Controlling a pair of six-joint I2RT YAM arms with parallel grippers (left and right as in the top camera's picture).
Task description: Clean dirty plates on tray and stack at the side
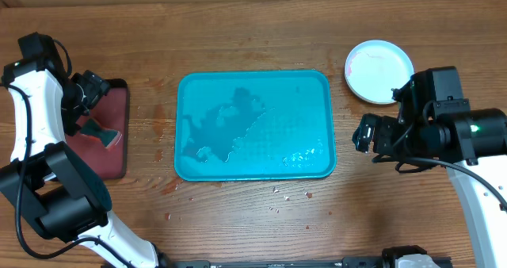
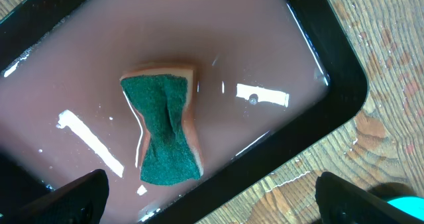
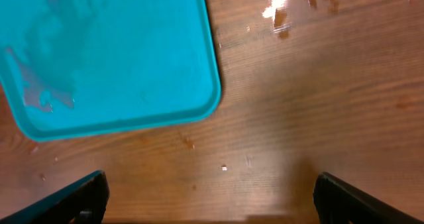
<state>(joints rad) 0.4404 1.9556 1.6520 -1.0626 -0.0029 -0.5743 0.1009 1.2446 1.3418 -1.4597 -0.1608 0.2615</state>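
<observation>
The turquoise tray (image 1: 253,161) lies in the middle of the table, wet and with no plate on it; its corner shows in the right wrist view (image 3: 99,58). A round white plate (image 1: 379,70) with a faint pink smear sits on the table at the back right; I cannot tell whether other plates lie under it. No yellow-green or mint-blue plate shows. My right gripper (image 1: 364,133) (image 3: 211,201) is open and empty over bare wood, right of the tray. My left gripper (image 1: 97,89) (image 2: 212,204) is open and empty above the green sponge (image 2: 165,128).
The sponge (image 1: 101,133) lies in a small black-rimmed dark-red tray (image 1: 119,165) (image 2: 318,45) holding pinkish water, at the left. Water drops (image 1: 277,193) spot the wood in front of the turquoise tray.
</observation>
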